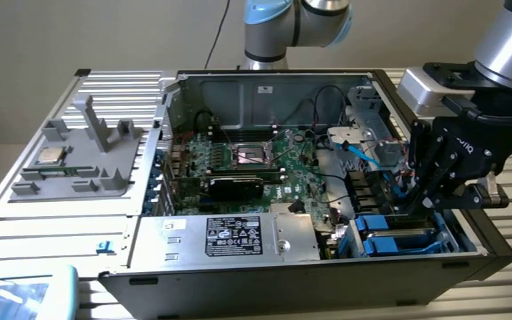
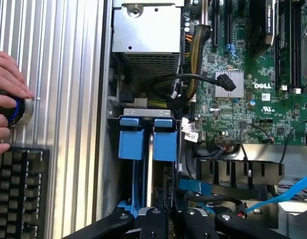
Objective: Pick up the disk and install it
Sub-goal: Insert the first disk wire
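Observation:
The disk (image 2: 164, 144) stands on edge in its blue carrier, inside the drive bay at the case's front corner on the exterior view's right (image 1: 397, 235). A second blue carrier (image 2: 131, 138) sits right beside it in the same bay. My gripper (image 1: 409, 208) reaches down into this bay from above. In the wrist view its black fingers (image 2: 154, 215) stand close together at the near end of the disk's carrier, and the gripper (image 2: 163, 201) looks shut on that edge. The disk's label is hidden.
A silver power supply (image 1: 238, 237) with a black label lies beside the bay. The motherboard (image 1: 256, 160) and a blue cable (image 1: 363, 157) lie behind it. A grey fixture (image 1: 78, 160) holds a small chip. A person's hand (image 2: 6, 94) rests on a knob beside a keyboard (image 2: 19, 194).

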`<state>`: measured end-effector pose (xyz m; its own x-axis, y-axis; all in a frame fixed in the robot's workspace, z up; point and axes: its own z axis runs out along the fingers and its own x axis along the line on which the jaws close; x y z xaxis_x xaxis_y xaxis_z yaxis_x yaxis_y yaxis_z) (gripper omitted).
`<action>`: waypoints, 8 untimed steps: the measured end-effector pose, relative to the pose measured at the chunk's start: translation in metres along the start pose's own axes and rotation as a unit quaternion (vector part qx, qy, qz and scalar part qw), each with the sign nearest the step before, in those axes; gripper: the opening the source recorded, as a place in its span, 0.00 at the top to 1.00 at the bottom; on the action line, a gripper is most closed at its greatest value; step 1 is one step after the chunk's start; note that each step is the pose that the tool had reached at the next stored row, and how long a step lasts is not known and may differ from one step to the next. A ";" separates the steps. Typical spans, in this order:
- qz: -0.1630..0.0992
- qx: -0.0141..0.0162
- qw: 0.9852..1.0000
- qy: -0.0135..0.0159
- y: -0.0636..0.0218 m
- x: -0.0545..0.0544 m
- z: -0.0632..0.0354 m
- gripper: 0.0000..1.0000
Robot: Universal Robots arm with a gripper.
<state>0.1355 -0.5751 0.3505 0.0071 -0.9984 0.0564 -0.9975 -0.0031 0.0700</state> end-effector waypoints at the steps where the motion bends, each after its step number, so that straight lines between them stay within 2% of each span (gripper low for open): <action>1: 0.000 0.000 1.000 0.000 0.0000 0.000 0.0000 0.84; 8: 0.004 0.000 1.000 -0.001 0.0002 0.000 0.0015 0.84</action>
<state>0.1352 -0.5750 0.3490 -0.0012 -0.9984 0.0559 -0.9975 0.0051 0.0701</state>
